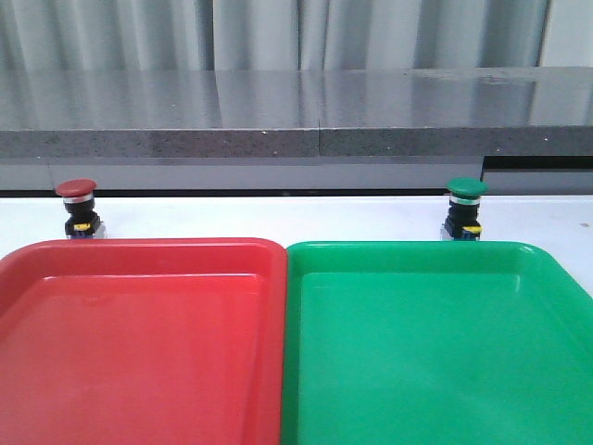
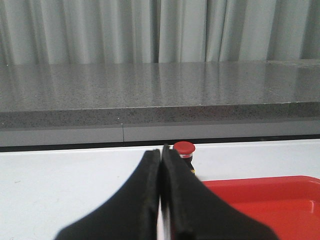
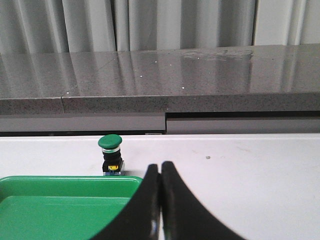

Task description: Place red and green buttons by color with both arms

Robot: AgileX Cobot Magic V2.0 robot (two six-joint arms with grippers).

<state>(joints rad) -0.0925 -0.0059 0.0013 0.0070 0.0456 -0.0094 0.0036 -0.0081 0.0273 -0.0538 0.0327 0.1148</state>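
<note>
The red button (image 1: pixel 77 208) is standing upright on the white table (image 1: pixel 278 218), just behind the far rim of the red tray (image 1: pixel 139 343), and the green button (image 1: pixel 464 208) is standing the same way just behind the green tray (image 1: pixel 435 343). Both trays are lying side by side, each with its matching button still outside it, so I am judging that no sorting is done yet.

I am watching the left gripper (image 2: pixel 160 165) through its wrist camera: its fingers are pressed together with nothing between them, and the red cap is peeking out just beyond the tips. The right gripper (image 3: pixel 160 175) is likewise clenched and empty, with the green button off to one side near the tray corner.

I am expecting these buttons to be light, rigid and top-heavy, with smooth, rounded caps likely to slip. I am planning to open each gripper and pinch the black body below the silver ring, squarely, so neither button tips over.
</note>
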